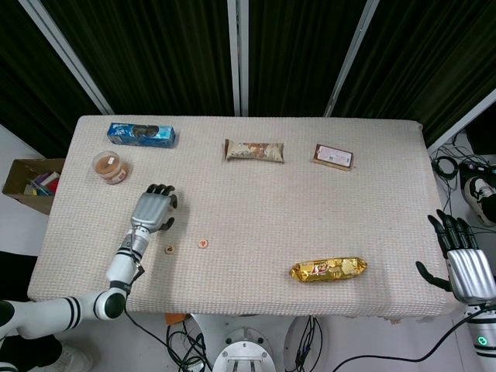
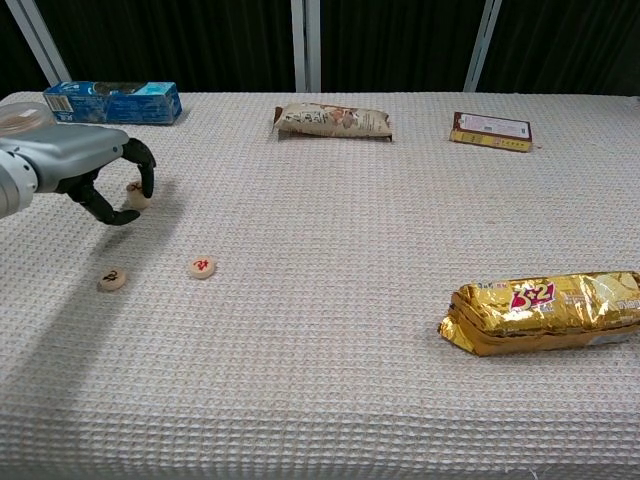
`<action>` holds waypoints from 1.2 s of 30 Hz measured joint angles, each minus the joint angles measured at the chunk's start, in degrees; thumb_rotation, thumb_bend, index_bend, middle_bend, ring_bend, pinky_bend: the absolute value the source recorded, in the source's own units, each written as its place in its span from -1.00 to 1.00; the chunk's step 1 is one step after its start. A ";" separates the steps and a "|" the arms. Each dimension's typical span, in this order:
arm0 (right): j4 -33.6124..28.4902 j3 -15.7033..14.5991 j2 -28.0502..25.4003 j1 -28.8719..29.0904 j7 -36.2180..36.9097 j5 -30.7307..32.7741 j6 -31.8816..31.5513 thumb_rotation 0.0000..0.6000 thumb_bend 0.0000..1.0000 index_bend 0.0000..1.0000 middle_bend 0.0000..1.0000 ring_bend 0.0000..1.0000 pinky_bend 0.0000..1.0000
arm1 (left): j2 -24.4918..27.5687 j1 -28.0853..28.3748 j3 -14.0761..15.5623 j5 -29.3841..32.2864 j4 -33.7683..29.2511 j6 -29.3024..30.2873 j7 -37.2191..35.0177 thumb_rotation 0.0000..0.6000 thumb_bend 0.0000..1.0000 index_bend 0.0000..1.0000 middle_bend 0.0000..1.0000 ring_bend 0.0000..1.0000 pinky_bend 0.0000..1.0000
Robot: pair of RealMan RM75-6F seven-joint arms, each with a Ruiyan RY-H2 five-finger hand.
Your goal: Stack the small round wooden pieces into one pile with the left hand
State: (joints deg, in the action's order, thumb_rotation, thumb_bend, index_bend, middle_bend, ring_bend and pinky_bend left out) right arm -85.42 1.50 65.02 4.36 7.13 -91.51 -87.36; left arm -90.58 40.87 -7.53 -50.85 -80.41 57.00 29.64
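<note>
Wooden and round, four small pieces lay toward the left of the cloth-covered table [image 2: 330, 330] in our chest view; a stack of two sat at the curled fingertips of our left hand [image 2: 85, 170], and we could not tell whether the fingers held it or only touched it; the other two pieces, one [image 2: 112, 279] at the far left and one [image 2: 202, 267] just right of it, rested lower in the frame, near each other but apart; from the head view we saw our left hand [image 1: 152, 211] left of centre, above those two pieces; our right hand [image 1: 463, 263] hung at the lower right edge of that frame, off the table, fingers spread and holding nothing; a gold snack pack [image 2: 545, 312] lay at the right of the chest frame, a blue box [image 2: 112, 101] at the upper left.
</note>
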 measured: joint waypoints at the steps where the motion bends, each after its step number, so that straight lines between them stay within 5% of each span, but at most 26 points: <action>1: -0.02 0.00 -0.01 0.00 -0.04 0.00 -0.01 1.00 -0.55 -1.00 -1.00 -1.00 -1.00 | 0.00 0.00 -0.07 0.14 0.11 -0.07 -0.01 1.00 -0.33 -0.12 -0.69 -0.76 -0.71; 17: -0.14 0.04 -0.34 -0.25 0.14 -0.08 -0.53 1.00 -0.55 -1.00 -1.00 -1.00 -1.00 | 2.50 -1.91 0.54 -4.77 -4.90 2.85 -2.69 1.00 -0.34 -0.12 -0.69 -0.76 -0.71; 30: 0.29 -0.16 0.03 -0.23 0.39 -1.18 -1.15 1.00 -0.55 -1.00 -1.00 -1.00 -1.00 | 7.52 -13.17 10.23 -18.58 -13.47 13.82 -7.91 1.00 -0.39 -0.11 -0.69 -0.76 -0.71; 36: -0.16 -0.28 -0.12 -0.34 -0.17 -1.66 -1.63 1.00 -0.55 -1.00 -1.00 -1.00 -1.00 | 5.05 -14.03 10.39 -18.73 -12.20 12.32 -8.33 1.00 -0.39 -0.14 -0.69 -0.76 -0.71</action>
State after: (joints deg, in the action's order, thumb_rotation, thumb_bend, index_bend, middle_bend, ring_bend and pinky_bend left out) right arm -85.58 1.23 64.91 4.02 6.96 -93.17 -88.99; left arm -85.53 26.84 2.86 -69.59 -92.60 69.32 21.31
